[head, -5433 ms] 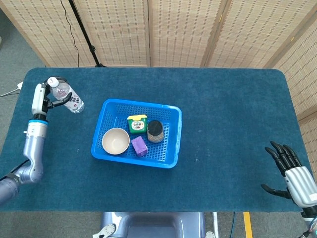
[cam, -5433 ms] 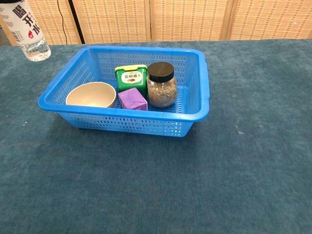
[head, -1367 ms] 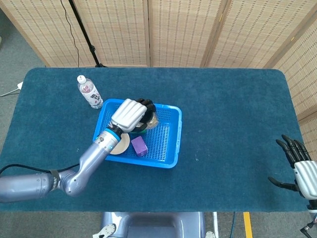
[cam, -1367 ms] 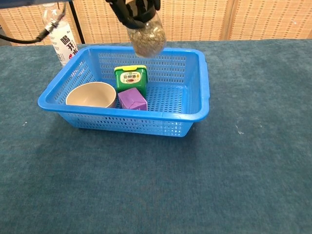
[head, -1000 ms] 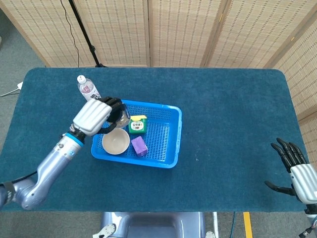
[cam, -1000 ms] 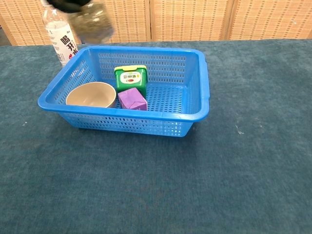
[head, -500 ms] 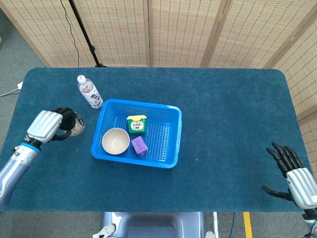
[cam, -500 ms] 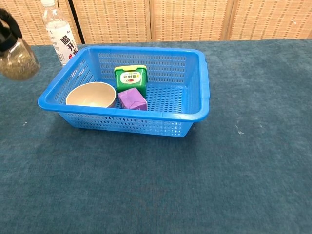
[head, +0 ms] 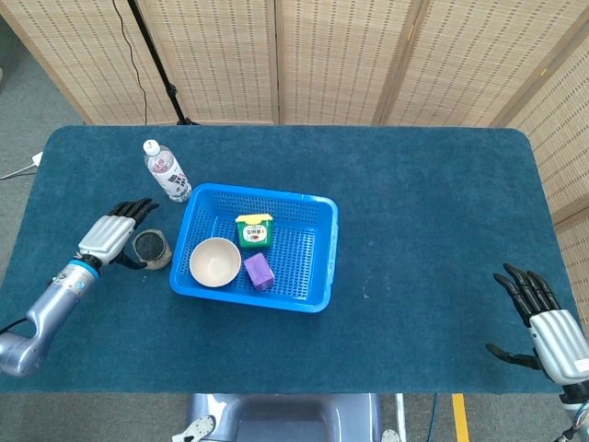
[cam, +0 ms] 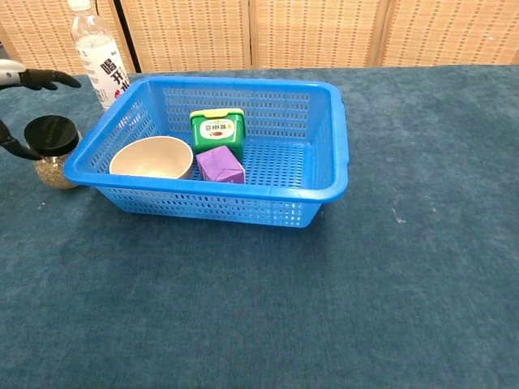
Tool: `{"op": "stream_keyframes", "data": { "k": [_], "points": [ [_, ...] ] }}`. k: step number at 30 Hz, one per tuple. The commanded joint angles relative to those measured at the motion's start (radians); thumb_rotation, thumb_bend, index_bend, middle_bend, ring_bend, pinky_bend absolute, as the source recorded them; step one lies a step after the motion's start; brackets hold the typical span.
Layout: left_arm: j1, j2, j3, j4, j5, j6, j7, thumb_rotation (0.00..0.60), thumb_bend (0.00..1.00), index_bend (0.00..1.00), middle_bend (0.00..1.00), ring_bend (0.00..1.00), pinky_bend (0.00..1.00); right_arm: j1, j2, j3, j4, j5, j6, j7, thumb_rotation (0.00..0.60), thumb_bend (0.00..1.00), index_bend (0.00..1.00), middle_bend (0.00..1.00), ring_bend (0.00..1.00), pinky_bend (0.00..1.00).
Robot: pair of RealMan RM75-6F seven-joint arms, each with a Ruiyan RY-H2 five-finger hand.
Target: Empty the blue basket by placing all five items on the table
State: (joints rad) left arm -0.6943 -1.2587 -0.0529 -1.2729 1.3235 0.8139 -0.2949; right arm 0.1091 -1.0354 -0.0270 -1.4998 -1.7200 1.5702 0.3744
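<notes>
Blue basket point(head: 313, 276) sat mid-counter point(head: 423, 221), holding bowl point(head: 214, 262), green tub point(head: 255, 230), purple block point(head: 259, 271). Jar point(head: 150, 249) stood left of it; my left hand point(head: 109, 239) beside it, fingers spread. Right hand point(head: 552, 341) spread, empty.

We can read little here. The water bottle point(cam: 99, 50), standing on the table beside the blue basket point(cam: 328, 183), carries a white label with large dark Chinese characters running down it — from the chest view they look like 喝开水, with a small red mark beneath them that we cannot make out. The green box point(cam: 217, 132) inside the basket has a pale label on its front with a line of dark characters and a small red spot — too small for us to read. From the head view the bottle's label is only a blur.
</notes>
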Motion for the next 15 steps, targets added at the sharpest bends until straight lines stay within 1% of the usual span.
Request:
{"op": "stream_keyframes", "data": {
  "k": [1, 4, 6, 8, 11, 15],
  "points": [
    [0.007, 0.050, -0.012, -0.058, 0.106, 0.096, -0.079, 0.600, 0.00, 0.00, 0.00, 0.00, 0.00, 0.001, 0.000, 0.000, 0.001, 0.000, -0.001, 0.002, 0.600, 0.00, 0.00, 0.00, 0.03, 0.00],
    [0.012, 0.096, -0.013, -0.134, 0.177, 0.167, -0.082, 0.600, 0.00, 0.00, 0.00, 0.00, 0.00, 0.001, 0.000, 0.000, 0.002, 0.002, -0.003, 0.001, 0.600, 0.00, 0.00, 0.00, 0.03, 0.00],
    [0.010, 0.125, -0.008, -0.196, 0.227, 0.201, -0.046, 0.600, 0.00, 0.00, 0.00, 0.00, 0.00, 0.002, 0.001, 0.000, 0.002, 0.003, -0.003, 0.004, 0.600, 0.00, 0.00, 0.00, 0.03, 0.00],
    [0.003, 0.136, -0.005, -0.243, 0.253, 0.209, -0.006, 0.600, 0.00, 0.00, 0.00, 0.00, 0.00, 0.001, 0.002, 0.001, 0.002, 0.003, -0.001, 0.005, 0.600, 0.00, 0.00, 0.00, 0.03, 0.00],
    [-0.016, 0.126, -0.008, -0.297, 0.267, 0.192, 0.105, 0.600, 0.00, 0.00, 0.00, 0.00, 0.00, 0.000, 0.003, 0.002, 0.003, 0.005, 0.002, 0.008, 0.600, 0.00, 0.00, 0.00, 0.03, 0.00],
    [-0.063, 0.057, -0.038, -0.317, 0.213, 0.122, 0.291, 0.600, 0.00, 0.00, 0.00, 0.00, 0.00, -0.001, 0.005, 0.002, 0.005, 0.006, 0.005, 0.012, 0.600, 0.00, 0.00, 0.00, 0.03, 0.00]
  ]
}}
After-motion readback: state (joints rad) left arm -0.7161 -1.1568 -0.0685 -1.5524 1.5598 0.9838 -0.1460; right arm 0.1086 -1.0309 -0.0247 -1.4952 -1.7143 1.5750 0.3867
